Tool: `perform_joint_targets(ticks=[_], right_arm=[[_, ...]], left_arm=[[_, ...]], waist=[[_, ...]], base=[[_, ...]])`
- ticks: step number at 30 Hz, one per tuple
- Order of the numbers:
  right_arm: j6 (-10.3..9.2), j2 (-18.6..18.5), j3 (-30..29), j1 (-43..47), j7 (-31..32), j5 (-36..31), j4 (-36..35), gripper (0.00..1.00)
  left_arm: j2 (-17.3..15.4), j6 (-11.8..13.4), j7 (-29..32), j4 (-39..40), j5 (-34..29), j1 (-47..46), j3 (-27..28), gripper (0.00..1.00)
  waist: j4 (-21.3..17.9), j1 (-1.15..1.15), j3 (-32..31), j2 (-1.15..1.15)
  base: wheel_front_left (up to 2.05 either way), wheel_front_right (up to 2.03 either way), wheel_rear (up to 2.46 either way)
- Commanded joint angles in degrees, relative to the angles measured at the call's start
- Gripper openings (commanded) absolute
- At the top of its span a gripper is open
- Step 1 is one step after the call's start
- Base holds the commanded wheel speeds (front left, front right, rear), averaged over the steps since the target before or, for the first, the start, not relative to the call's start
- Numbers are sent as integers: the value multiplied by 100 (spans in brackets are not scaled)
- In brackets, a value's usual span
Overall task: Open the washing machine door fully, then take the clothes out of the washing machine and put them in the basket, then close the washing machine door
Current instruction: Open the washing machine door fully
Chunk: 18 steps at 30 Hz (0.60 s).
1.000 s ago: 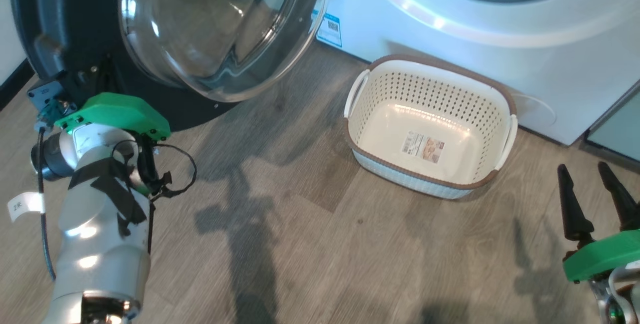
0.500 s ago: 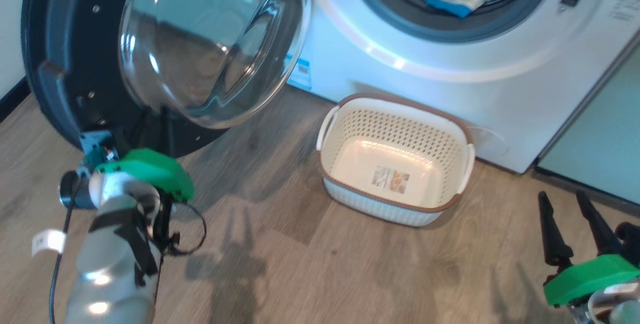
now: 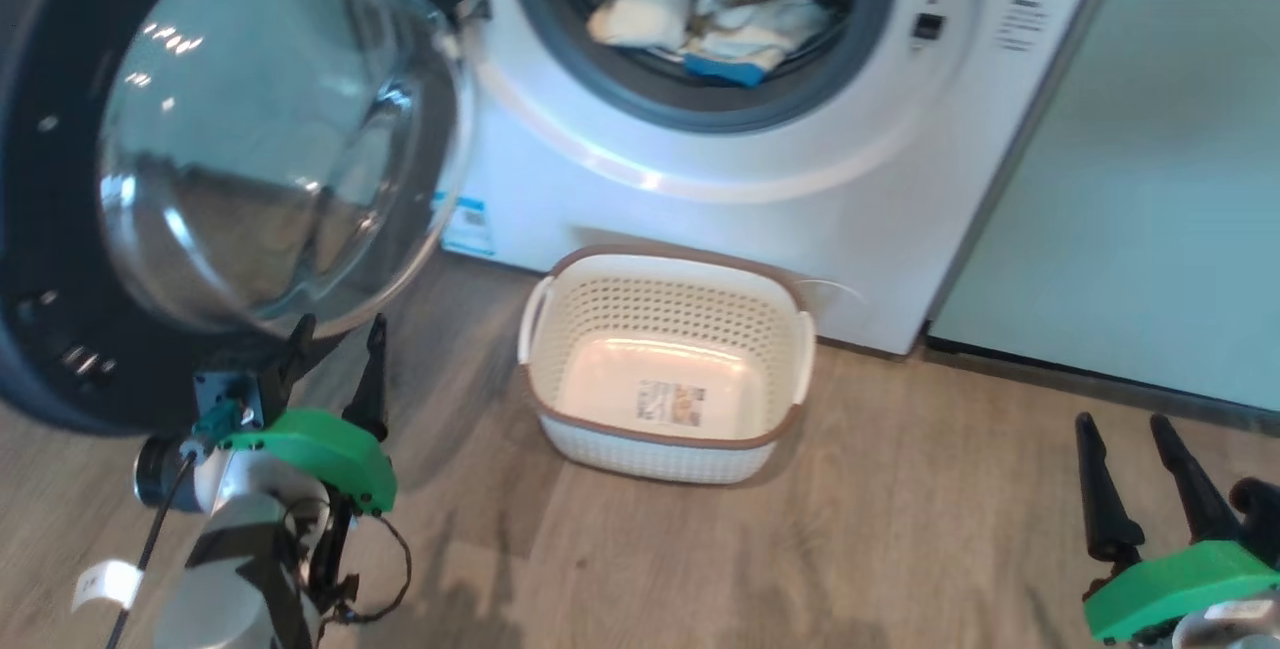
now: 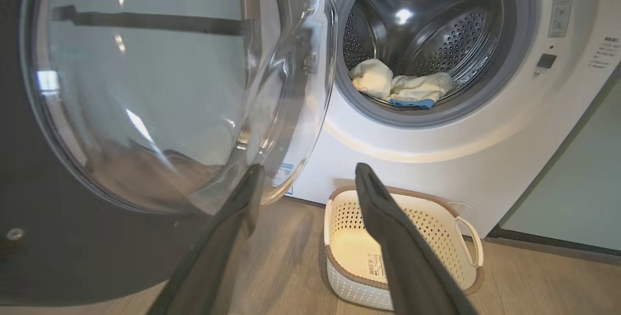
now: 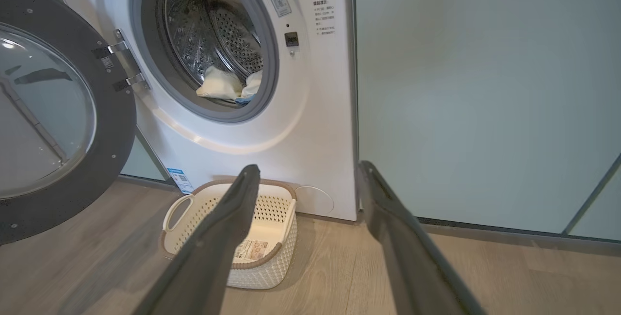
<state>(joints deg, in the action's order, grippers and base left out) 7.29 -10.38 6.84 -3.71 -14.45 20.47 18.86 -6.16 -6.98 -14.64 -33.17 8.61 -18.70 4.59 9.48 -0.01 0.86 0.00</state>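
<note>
Some clothes (image 3: 700,19) lie heaped inside the open washing machine (image 3: 720,204).

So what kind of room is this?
Most likely a laundry corner in a home. There's a white washing machine with its round door standing open, clothes lying inside it, and a cream basket on the wooden floor in front.

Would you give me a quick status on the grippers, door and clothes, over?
Left gripper open, empty, by door. Right gripper open, empty. Clothes in washer, door wide, basket empty. No obstruction seen.
</note>
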Motion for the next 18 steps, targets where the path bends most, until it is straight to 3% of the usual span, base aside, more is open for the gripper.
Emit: perform_joint_targets(ticks=[1,10,18], right_arm=[[20,-37,58,-106,-55,-48,-214,100],[20,57,12,4,-55,-160,-340,100],[20,75,20,67,-55,-174,-357,100]], left_arm=[[-206,-21,-36,255,86,-96,122,100],[-335,-46,-36,401,324,72,-119,100],[-275,-42,-36,305,462,78,-51,100]], waist=[[-352,1,-117,0],[-1086,1,-168,0],[-1395,1,-196,0]], base=[[0,0,0],[0,0,0],[0,0,0]])
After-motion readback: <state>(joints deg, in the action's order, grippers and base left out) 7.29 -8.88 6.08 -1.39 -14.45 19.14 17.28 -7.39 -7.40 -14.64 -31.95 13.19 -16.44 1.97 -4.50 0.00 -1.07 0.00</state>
